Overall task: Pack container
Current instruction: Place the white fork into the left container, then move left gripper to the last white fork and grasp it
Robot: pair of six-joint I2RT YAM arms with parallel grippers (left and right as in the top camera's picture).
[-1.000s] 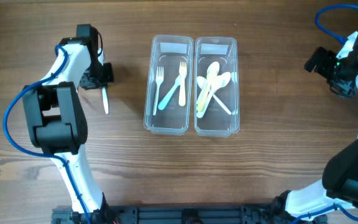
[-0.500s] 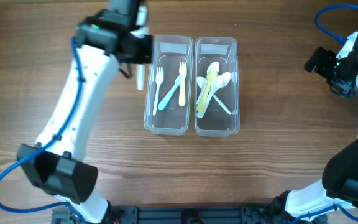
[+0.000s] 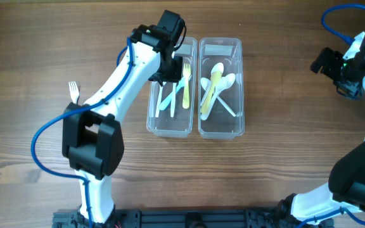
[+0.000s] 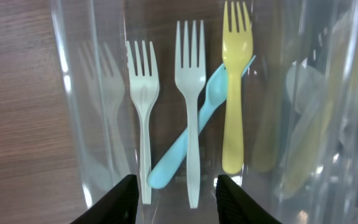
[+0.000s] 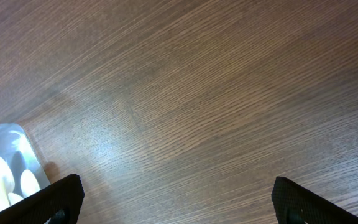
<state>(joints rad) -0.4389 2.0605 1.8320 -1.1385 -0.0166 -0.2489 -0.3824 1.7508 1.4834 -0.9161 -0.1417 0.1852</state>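
Two clear plastic containers stand side by side mid-table. The left container (image 3: 170, 130) holds a yellow fork (image 4: 232, 93), a blue utensil (image 4: 173, 162) and two white forks (image 4: 190, 93) (image 4: 143, 124). The right container (image 3: 220, 132) holds white and yellow spoons (image 3: 215, 85). My left gripper (image 4: 178, 202) is open and empty just above the left container (image 4: 67, 93), over the fork handles; it also shows in the overhead view (image 3: 168, 71). My right gripper (image 5: 182, 205) is open and empty over bare table at the far right (image 3: 336, 64).
One more white fork (image 3: 73, 92) lies on the wooden table to the left of the containers, beside my left arm. A corner of the right container (image 5: 5, 168) with spoons shows at the lower left of the right wrist view.
My left arm has swung from the left of the table to over the left container, carrying a white fork; the fork now lies in the container and the gripper is open. The right arm has not moved.
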